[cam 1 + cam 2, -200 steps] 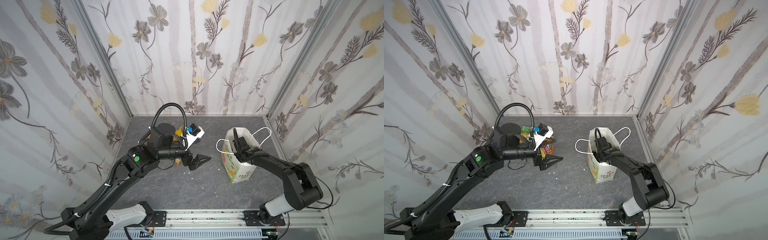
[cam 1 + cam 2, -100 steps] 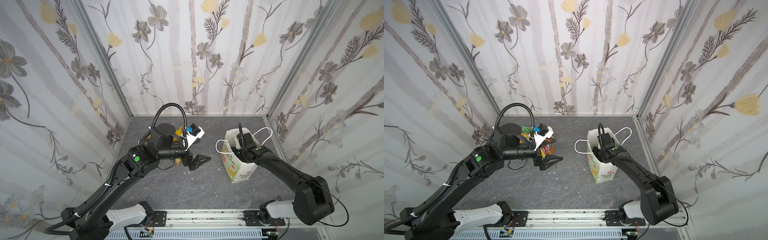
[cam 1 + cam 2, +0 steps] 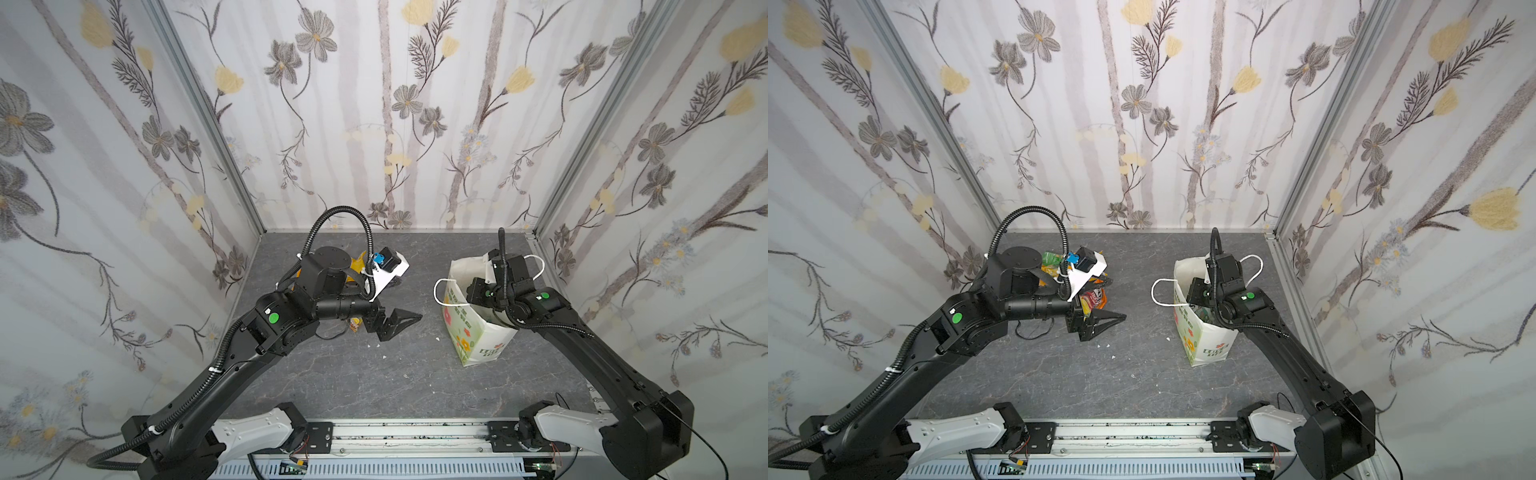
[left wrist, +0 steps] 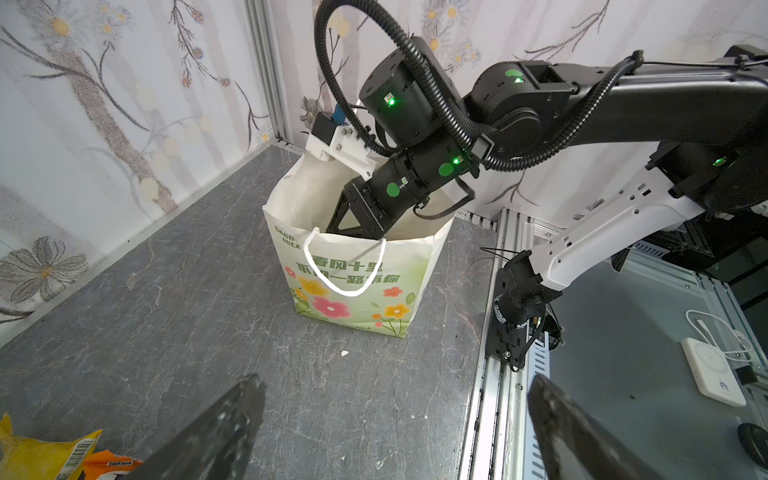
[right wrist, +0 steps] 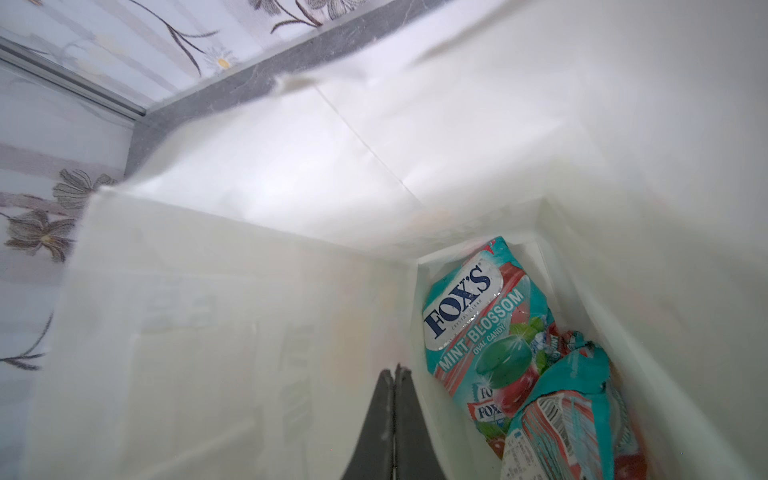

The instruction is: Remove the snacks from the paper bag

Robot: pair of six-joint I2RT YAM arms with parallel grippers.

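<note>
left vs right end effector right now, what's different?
Jaws: the left end effector stands wide open; the right end effector is shut, tips together.
Place: the left one is out over the table, facing the paper bag; the right one is just inside the mouth of that bag, well above a teal candy packet, not gripping it.
Shared: both black, both empty.

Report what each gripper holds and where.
Nothing is held. The left gripper is open and empty; the right gripper is shut inside the paper bag, well above the teal candy packet, gripping nothing visible.
</note>
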